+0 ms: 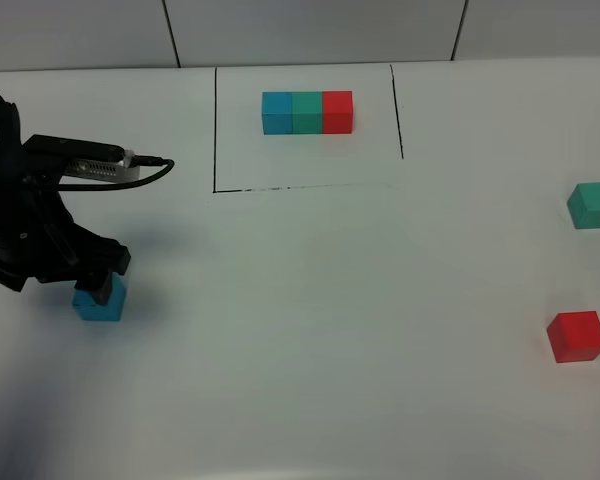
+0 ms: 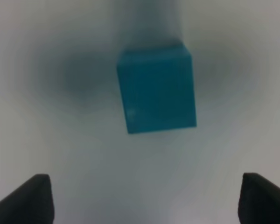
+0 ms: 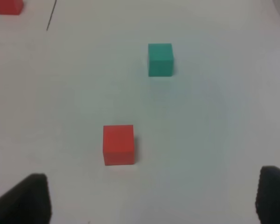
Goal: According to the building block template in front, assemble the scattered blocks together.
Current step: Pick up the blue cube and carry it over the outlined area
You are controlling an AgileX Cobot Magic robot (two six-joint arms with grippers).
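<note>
At lower left of the high view, the left gripper [image 1: 104, 284] hangs over the blue cube [image 1: 99, 303], jaws spread; the right gripper [image 3: 151, 198] is spread too. The cube looks slightly skewed, so closing could twist it loose.

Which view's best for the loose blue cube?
Left wrist: the blue cube shows whole and unobstructed, though slightly blurred. Exterior high shows it small and partly hidden under the left tool. The right wrist view doesn't show it at all.

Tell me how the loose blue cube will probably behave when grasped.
The blue cube looks rigid and flat-faced, so it should not roll or flex. Its matte sides probably give the left gripper fair grip. Pushed, it may slide on the smooth table.
</note>
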